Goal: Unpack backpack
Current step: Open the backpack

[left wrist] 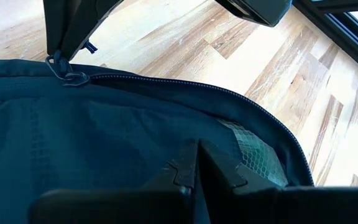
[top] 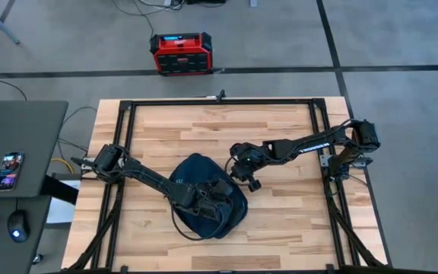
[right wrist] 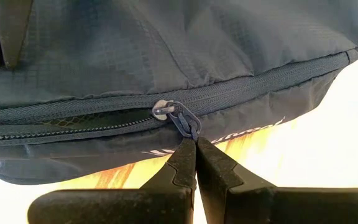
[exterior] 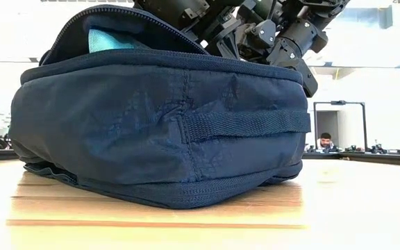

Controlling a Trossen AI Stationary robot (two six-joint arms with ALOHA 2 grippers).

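Observation:
The dark navy backpack [top: 204,199] lies flat in the middle of the wooden table [top: 280,221]. Its zipper is partly undone, and a pale teal lining or item [exterior: 113,38] shows in the gap. My right gripper [right wrist: 196,142] stands at the backpack's far right side, shut on the zipper's pull. My left gripper [left wrist: 197,155] is over the backpack's top panel [left wrist: 104,137], shut, with its tips on the fabric. The low view shows both wrists [exterior: 255,31] just above the bag. My right gripper pinches the zipper's cord pull [right wrist: 190,129] between its two fingertips, just beyond the metal slider [right wrist: 163,111]. The fingers come roughly level from the table's right side. The bag stays on the table. My left gripper rests its shut fingertips [left wrist: 185,168] on the backpack's top panel, slanting down from the table's left. Whether a fold of fabric is caught between them, I cannot tell.
Black frame rails [top: 322,152] run along the table's sides and far edge. A red-black box [top: 179,52] sits on the floor beyond the table. A desk with a phone [top: 10,169] and a mouse [top: 18,226] stands at the left. A person [exterior: 325,142] sits far behind.

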